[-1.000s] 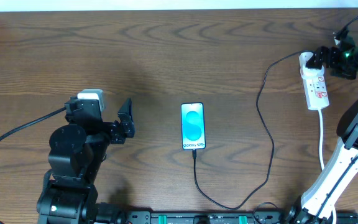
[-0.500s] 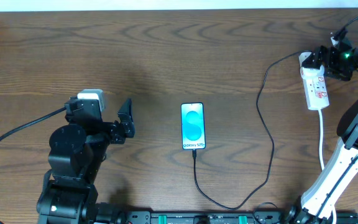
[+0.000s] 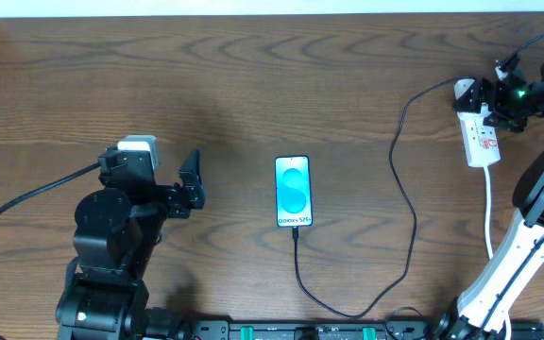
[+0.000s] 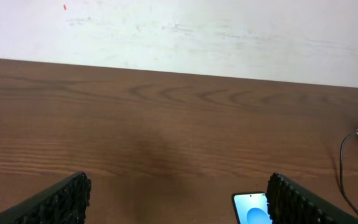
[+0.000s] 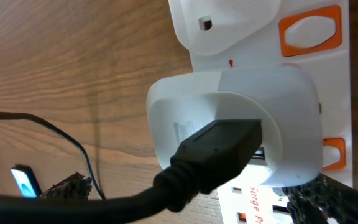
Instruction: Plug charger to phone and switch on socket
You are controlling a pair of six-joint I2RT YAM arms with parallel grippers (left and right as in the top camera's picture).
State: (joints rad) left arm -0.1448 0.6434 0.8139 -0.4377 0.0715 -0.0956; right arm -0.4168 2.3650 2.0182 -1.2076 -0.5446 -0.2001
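As it lies, the phone (image 3: 293, 192) runs lengthwise near-to-far, screen up.

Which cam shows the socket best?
Right wrist. The socket fills about the right half of the frame, with its orange switches clear and the white plug seated in it. Overhead shows the socket whole but small, with the right gripper at its far end. Left wrist shows at most a pale sliver at the frame's right edge.

The slim blue-screened smartphone (image 3: 293, 192) lies on the brown wooden desk (image 3: 253, 85), right of the left gripper (image 3: 193, 181) and apart from it. The long thin black charger cable (image 3: 404, 203) runs from the phone's near end to the white elongated power strip (image 3: 484, 142) below the right gripper (image 3: 487, 102).
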